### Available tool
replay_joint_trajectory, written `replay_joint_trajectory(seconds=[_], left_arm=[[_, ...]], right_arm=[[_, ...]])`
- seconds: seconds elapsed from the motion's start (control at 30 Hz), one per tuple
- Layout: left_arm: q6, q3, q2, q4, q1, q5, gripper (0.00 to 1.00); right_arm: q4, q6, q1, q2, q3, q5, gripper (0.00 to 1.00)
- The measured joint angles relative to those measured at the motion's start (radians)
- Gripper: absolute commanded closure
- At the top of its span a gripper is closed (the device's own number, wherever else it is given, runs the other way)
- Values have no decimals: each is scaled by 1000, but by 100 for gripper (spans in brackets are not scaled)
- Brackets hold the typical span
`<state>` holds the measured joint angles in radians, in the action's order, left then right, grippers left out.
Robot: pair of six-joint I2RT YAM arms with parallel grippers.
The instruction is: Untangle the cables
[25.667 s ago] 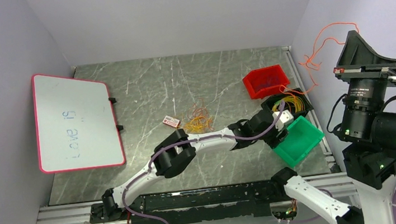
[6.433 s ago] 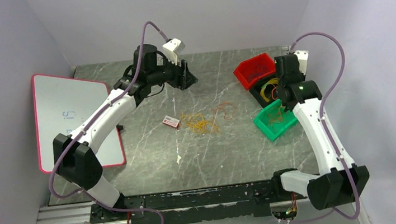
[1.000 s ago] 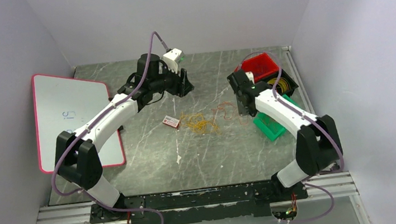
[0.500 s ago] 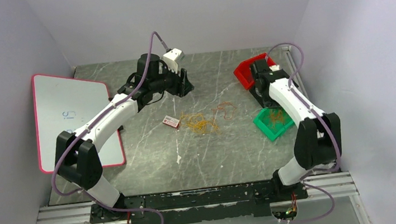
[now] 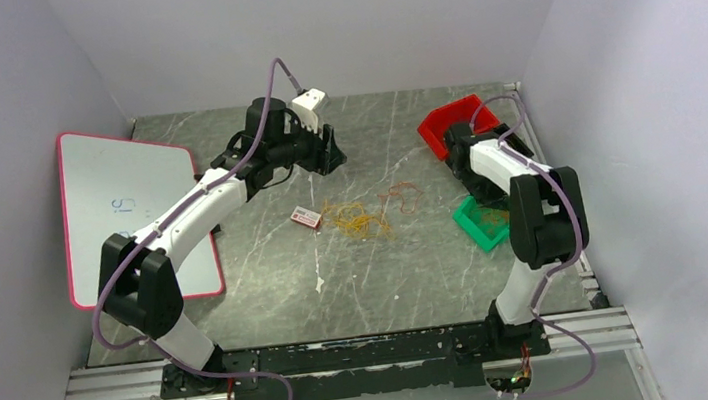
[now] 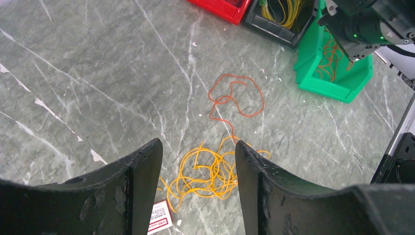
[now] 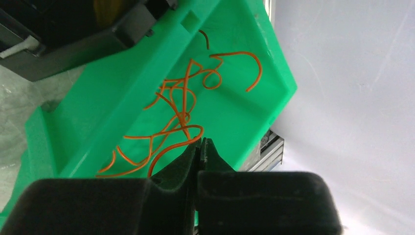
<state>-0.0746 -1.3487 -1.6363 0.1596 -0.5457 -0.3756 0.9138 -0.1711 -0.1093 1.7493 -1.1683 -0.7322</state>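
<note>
A tangle of yellow cables (image 5: 358, 222) (image 6: 213, 169) lies mid-table, with a loose red-orange cable loop (image 5: 402, 197) (image 6: 235, 95) just beside it. More orange cables (image 7: 176, 122) lie inside the green bin (image 5: 479, 224) (image 7: 235, 117). Yellow cables (image 6: 284, 10) fill the black bin. My left gripper (image 5: 329, 147) (image 6: 198, 147) hangs open high above the yellow tangle, nothing between its fingers. My right gripper (image 5: 474, 184) (image 7: 200, 142) is shut over the green bin, its tips next to an orange loop. No cable shows between its fingers.
A red bin (image 5: 457, 125) (image 6: 220, 6) and a black bin (image 6: 274, 24) stand at the back right by the green one. A small white-and-red card (image 5: 307, 216) (image 6: 159, 223) lies left of the tangle. A pink-edged whiteboard (image 5: 135, 215) covers the left side.
My right arm has pulled back from the red-orange loop towards the bins and folded up, its gripper now over the green bin. The left arm and the table cables have not moved in the last moment.
</note>
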Motion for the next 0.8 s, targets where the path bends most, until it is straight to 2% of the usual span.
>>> replay_joint_trajectory(seconds=[0.23,0.33,0.43,0.8], left_arm=[[0,2,0,-3,0,0,39],[0,2,0,-4,0,0,38],[0,2,0,-6,0,0,39],[0,2,2,-6,0,0,38]], right_arm=[[-50,-10,3,31,0,25,98],[-74,-22,7,32,0,40,79],[-89,-39,11,32,0,48,71],[-58,-56,17,-58,-27,59,65]])
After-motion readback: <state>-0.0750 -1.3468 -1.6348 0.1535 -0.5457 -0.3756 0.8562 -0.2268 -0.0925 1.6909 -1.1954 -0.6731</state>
